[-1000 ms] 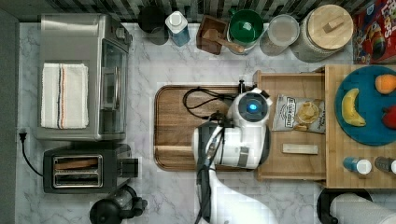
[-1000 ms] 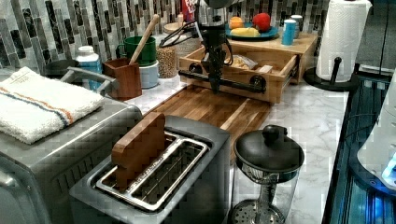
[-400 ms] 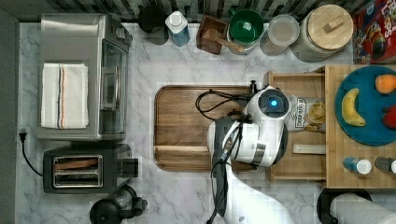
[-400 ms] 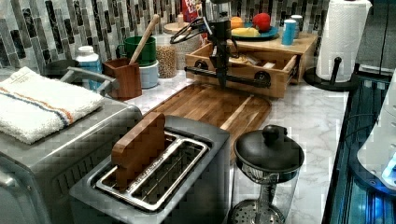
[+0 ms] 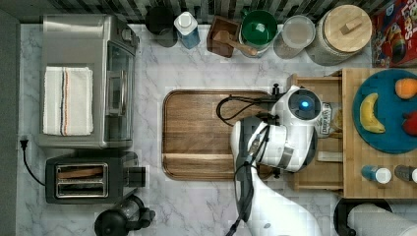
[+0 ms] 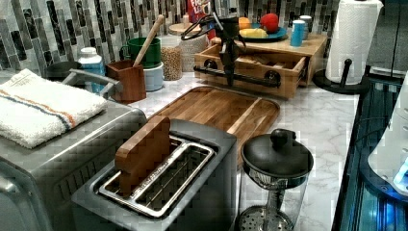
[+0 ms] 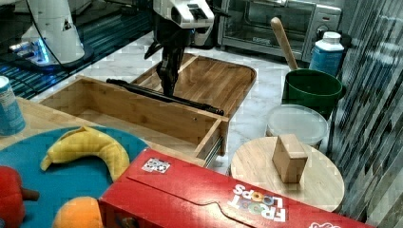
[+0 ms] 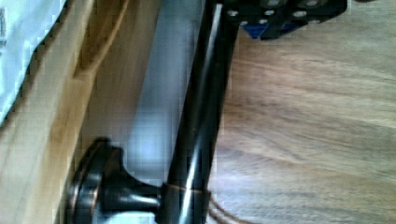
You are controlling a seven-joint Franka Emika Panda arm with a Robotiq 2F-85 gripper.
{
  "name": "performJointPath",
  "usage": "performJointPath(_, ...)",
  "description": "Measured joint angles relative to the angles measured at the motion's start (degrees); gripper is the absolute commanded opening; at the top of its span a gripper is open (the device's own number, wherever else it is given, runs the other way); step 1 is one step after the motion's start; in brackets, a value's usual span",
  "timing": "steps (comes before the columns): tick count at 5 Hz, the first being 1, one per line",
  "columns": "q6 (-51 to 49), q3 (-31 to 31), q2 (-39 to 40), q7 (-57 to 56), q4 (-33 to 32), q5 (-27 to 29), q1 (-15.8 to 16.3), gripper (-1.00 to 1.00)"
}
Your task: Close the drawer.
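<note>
Hanging over the drawer's (image 7: 142, 111) front edge, pointed straight down, fingertips level with the thin black bar handle (image 7: 164, 97): gripper (image 7: 167, 84). Seen in the left view as a dark vertical shape (image 6: 229, 72) right at the handle (image 6: 240, 77), between its two round mounts. Impossible to tell whether the fingers were open or closed, or whether they pinched the bar or merely touched it. In the wrist view, handle (image 8: 198, 135) running close under the gripper's dark body, one round mount fixed to the pale drawer front (image 8: 42, 140).

Still partly pulled out from under the light butcher-block top (image 5: 351, 182), toward the top view's left, drawer (image 5: 319, 179) with a printed packet (image 5: 325, 118) and a small pale bar (image 5: 330, 156) lying on its floor. Directly in front of the handle, lying flat on the marble worktop (image 5: 196, 206), darker rounded-corner wooden tray (image 5: 206, 132). On the butcher-block top, blue plate (image 5: 386, 142) with a banana (image 5: 369, 113). Along the back wall, green cup (image 5: 259, 27), lidded jar (image 5: 344, 32) and cereal box (image 5: 396, 34). Well apart at the top view's left, toaster oven (image 5: 83, 81) with a folded towel (image 5: 67, 101), and toaster (image 5: 88, 179) beside it.
</note>
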Motion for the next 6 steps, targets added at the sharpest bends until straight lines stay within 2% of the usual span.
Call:
performJointPath(2, -0.81, -0.23, 4.01, -6.55, 5.37, 0.18, -6.22, -1.0)
performJointPath(4, -1.71, -3.4, 7.44, -7.22, 11.02, 0.14, -9.7, -1.0)
performJointPath(5, -1.34, -3.34, 7.53, -9.57, 11.19, 0.66, -10.29, -1.0)
performJointPath(6, -0.92, -2.8, 7.51, -9.9, 11.02, -1.38, -10.26, -1.0)
